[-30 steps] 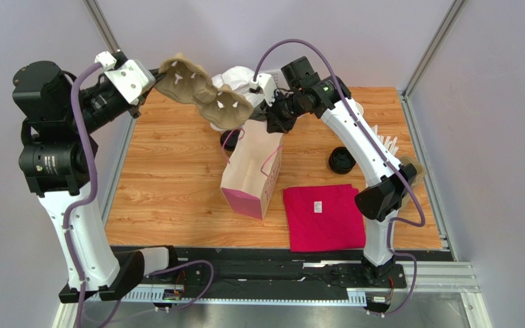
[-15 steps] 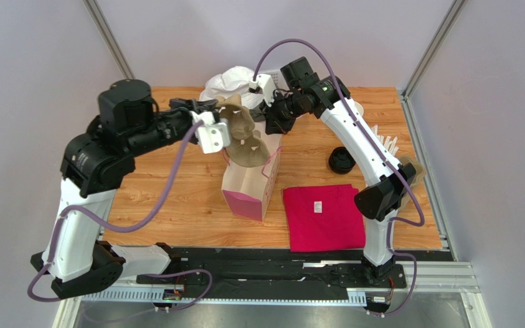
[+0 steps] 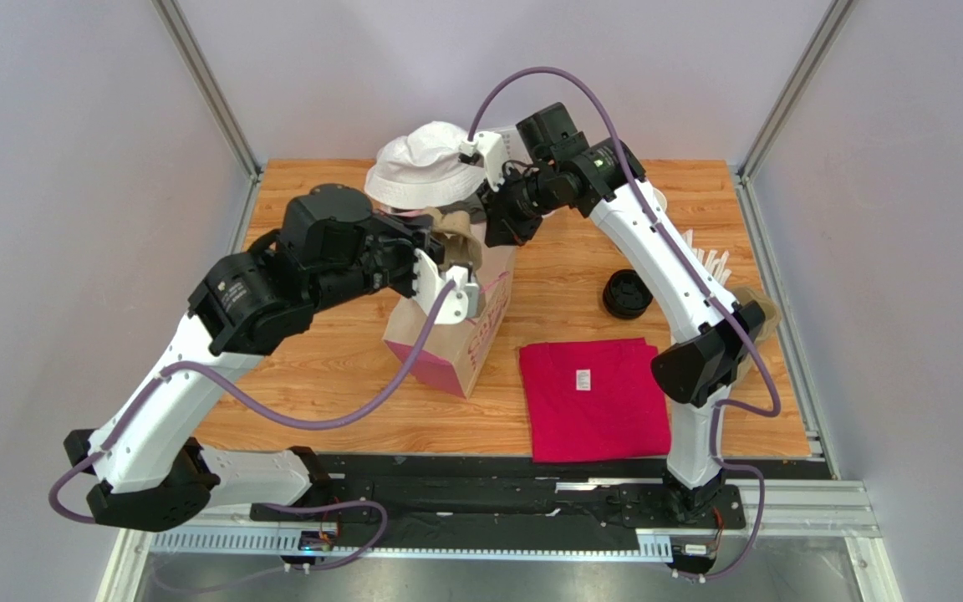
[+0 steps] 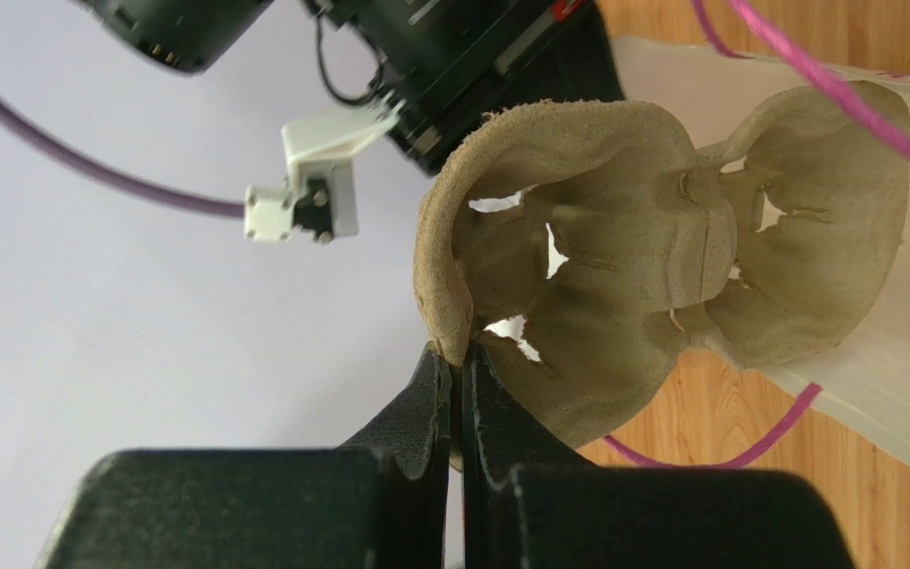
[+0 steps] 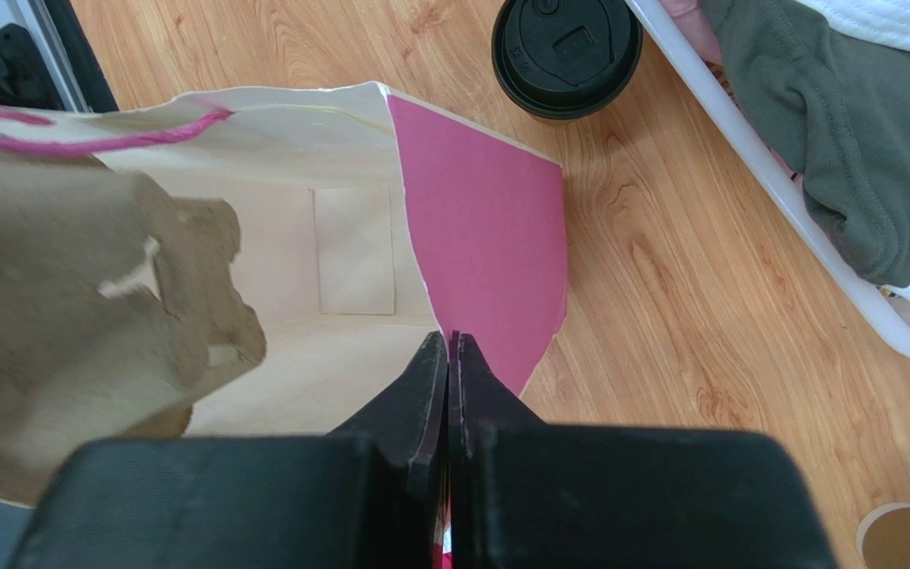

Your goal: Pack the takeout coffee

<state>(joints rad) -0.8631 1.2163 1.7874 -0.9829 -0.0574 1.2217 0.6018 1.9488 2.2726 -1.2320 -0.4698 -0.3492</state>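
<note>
The takeout coffee [image 5: 567, 53], seen from above as a round black lid, stands on the table just outside the paper bag [image 5: 484, 225]; in the top view my left arm hides it. My left gripper [image 4: 460, 356] is shut on the rim of a brown pulp cup carrier [image 4: 614, 261] and holds it at the bag's open mouth [image 3: 449, 339]. The carrier [image 5: 68, 273] covers the left part of the opening. On the bag's far rim my right gripper [image 5: 449, 341] is shut, holding it open.
A folded magenta cloth [image 3: 593, 395] lies right of the bag. A stack of black lids [image 3: 625, 296] and tan cups [image 3: 750, 314] sit further right. A white hat [image 3: 424, 161] tops a white-rimmed basket [image 5: 768, 178] of clothes behind the bag.
My left arm has swung the cup carrier from the far left corner to the bag's mouth and lowered it. The right gripper has stayed on the bag's rim.
</note>
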